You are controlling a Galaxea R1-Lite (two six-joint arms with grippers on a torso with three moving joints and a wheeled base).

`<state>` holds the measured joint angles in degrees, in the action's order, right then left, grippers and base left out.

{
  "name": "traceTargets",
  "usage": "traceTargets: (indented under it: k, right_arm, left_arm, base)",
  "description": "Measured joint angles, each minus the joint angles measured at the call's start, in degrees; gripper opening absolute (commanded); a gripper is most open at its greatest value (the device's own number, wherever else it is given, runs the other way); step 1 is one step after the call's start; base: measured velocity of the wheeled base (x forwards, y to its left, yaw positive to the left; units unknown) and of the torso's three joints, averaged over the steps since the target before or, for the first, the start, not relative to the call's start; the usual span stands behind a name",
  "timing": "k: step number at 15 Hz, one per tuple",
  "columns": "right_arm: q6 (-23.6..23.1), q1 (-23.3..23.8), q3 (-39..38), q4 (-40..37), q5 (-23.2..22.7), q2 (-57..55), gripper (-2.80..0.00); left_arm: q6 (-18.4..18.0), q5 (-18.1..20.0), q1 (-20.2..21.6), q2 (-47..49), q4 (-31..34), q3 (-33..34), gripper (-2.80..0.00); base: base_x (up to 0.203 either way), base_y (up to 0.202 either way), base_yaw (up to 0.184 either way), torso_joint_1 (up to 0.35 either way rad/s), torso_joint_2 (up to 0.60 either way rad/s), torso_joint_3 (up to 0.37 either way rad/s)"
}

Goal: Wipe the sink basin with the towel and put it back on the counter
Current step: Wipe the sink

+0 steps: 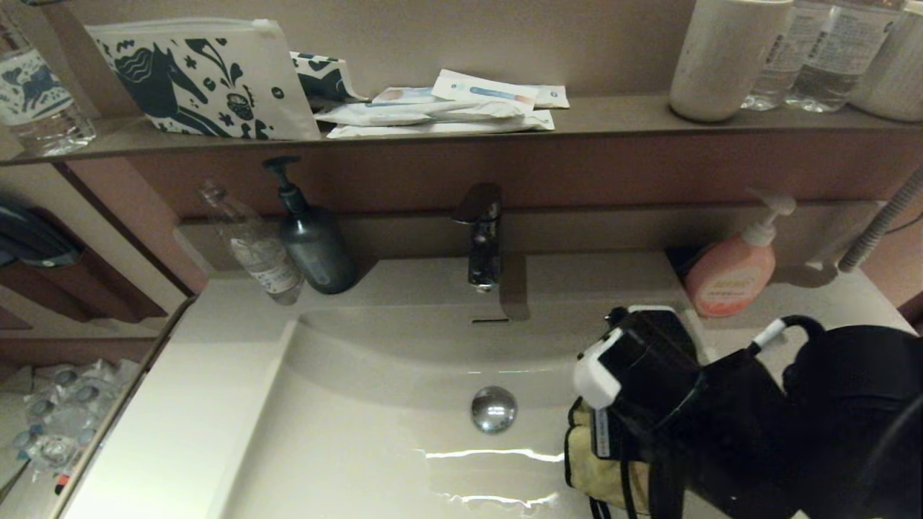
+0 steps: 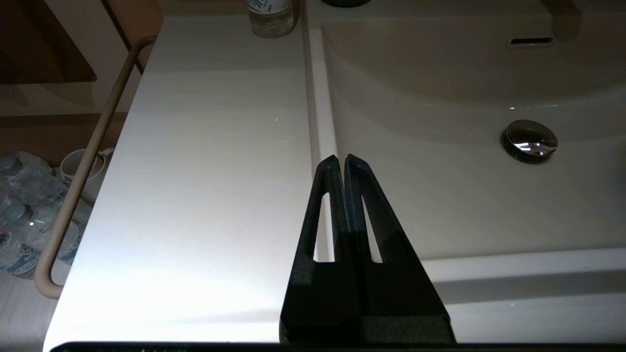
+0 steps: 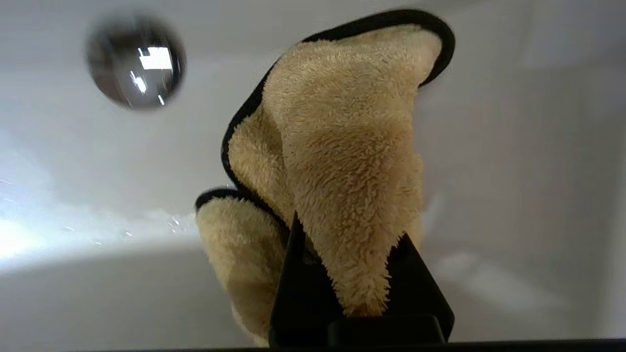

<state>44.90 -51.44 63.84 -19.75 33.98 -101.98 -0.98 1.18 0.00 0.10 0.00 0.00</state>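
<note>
The mustard-yellow towel (image 1: pixel 593 472) with black edging hangs bunched from my right gripper (image 3: pixel 349 234), which is shut on it over the right side of the sink basin (image 1: pixel 360 432). In the right wrist view the towel (image 3: pixel 342 137) covers the fingertips, with the basin floor (image 3: pixel 513 146) and the chrome drain plug (image 3: pixel 134 61) behind it. The drain plug (image 1: pixel 494 409) lies just left of the towel. My left gripper (image 2: pixel 341 160) is shut on nothing, hovering over the basin's left rim beside the counter (image 2: pixel 205 171). The left arm is out of the head view.
A chrome faucet (image 1: pixel 482 238) stands behind the basin. A dark pump bottle (image 1: pixel 314 245) and a clear bottle (image 1: pixel 259 252) are back left, and a pink pump bottle (image 1: pixel 732 270) is back right. A towel bar (image 2: pixel 83 171) runs along the counter's left edge.
</note>
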Motion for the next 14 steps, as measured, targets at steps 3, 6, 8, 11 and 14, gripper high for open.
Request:
traceTargets:
  k: [3,6,8,11,14]
  right_arm:
    - [4.79,-1.04,2.17,0.40,-0.27,-7.06,-2.80]
    - [8.68,-1.12,3.27,0.55,-5.06,-11.96,-2.80]
    - [9.37,-0.83,2.76,0.76,-7.57,-14.19,-2.80]
    - [9.31,1.62,0.49,4.00,-8.43,-16.87,-2.80]
    - [7.65,3.21,-2.83,5.83,-8.81,-18.24,-2.80]
  left_arm:
    - [-0.01,0.01,0.00,0.00,0.00,0.00,-2.80]
    - [0.04,0.01,0.00,0.00,0.00,0.00,-2.80]
    - [0.02,-0.01,0.00,0.00,0.00,0.00,-2.80]
    - [0.02,-0.02,0.00,0.00,0.00,0.00,-2.80]
    - [0.02,-0.02,0.00,0.00,0.02,0.00,-2.80]
  base:
    - [0.000,0.000,0.000,0.000,0.00,0.000]
    - [0.000,0.000,0.000,0.000,0.00,0.000]
    - [0.000,0.000,0.000,0.000,0.00,0.000]
    - [0.000,0.000,0.000,0.000,0.00,0.000]
    - [0.000,0.000,0.000,0.000,0.00,0.000]
